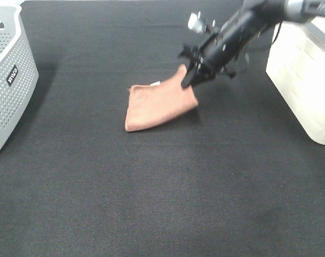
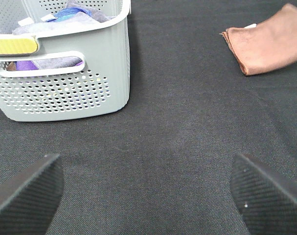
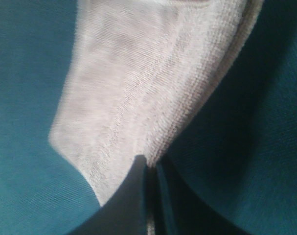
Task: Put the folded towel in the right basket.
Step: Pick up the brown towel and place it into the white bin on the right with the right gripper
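The folded brown towel [image 1: 157, 104] lies on the black table near the middle, its right corner lifted. My right gripper [image 1: 190, 79] is shut on that corner and holds it a little above the table. The right wrist view shows the towel [image 3: 148, 88] close up, washed out in colour, pinched between the closed fingers [image 3: 133, 196]. The right basket [image 1: 304, 75] is cream and stands at the right edge. My left gripper [image 2: 148, 196] is open and empty over bare table; the towel [image 2: 270, 41] shows far off in its view.
A grey perforated basket [image 1: 7, 80] stands at the left edge, holding several cloths [image 2: 65, 19] in the left wrist view. Black table cloth [image 1: 167, 187] covers the whole surface.
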Tool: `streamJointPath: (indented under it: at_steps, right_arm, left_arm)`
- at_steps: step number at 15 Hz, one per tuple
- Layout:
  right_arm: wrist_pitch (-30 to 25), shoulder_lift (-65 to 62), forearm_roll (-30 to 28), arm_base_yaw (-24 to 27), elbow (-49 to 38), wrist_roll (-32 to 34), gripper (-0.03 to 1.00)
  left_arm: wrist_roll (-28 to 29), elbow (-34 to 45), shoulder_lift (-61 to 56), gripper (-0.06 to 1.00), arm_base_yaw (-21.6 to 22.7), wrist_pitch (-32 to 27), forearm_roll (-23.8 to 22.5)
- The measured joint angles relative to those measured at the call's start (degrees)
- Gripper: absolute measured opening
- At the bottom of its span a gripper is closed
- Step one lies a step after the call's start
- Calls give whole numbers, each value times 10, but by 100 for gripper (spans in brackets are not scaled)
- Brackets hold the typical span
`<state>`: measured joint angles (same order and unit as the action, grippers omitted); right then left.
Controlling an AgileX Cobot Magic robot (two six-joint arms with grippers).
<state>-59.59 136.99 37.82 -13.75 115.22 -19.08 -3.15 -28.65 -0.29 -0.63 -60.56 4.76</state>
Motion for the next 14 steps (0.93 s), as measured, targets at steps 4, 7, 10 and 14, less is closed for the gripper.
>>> streamJointPath:
  at_steps: [4,7,10,14]
  right_arm:
    - [-29,-112,-62,0,0,1,0]
    - [-37,-197,-126,0,0,15,0]
    - [-40,-262,-202,0,0,43,0]
    - [-41,-325,-366,2,0,116,0]
  left_arm:
    - [0,0,0,87,0,0,0]
    - [0,0,0,87,0,0,0]
    - [0,0,0,87,0,0,0]
    - [0,0,0,87,0,0,0]
